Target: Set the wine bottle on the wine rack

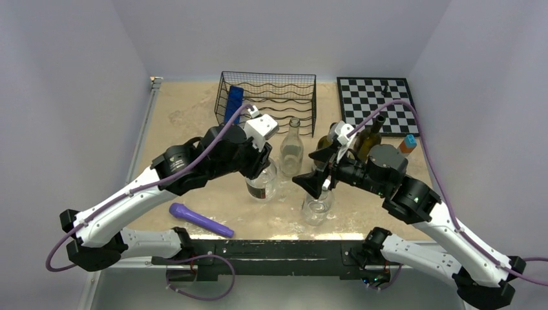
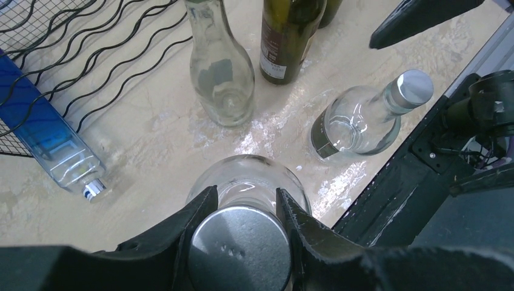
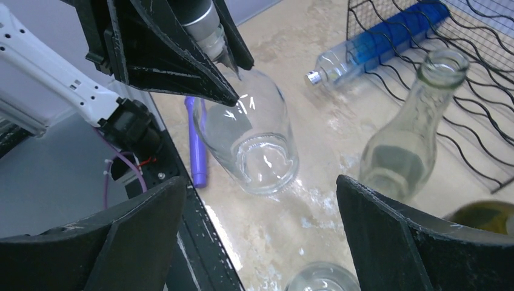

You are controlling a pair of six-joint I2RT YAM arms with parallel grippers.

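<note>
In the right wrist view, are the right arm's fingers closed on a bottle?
No, the right fingers stand wide apart at the bottom corners of the view and clamp nothing.

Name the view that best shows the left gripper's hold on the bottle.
Left wrist: the left gripper clamps the silver cap of the clear bottle, close up. Right wrist shows this side-on; top view, the arm hides it.

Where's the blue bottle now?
Top view, back left of centre: the blue bottle lies in the left end of the rack, capped neck sticking out its front.
</note>
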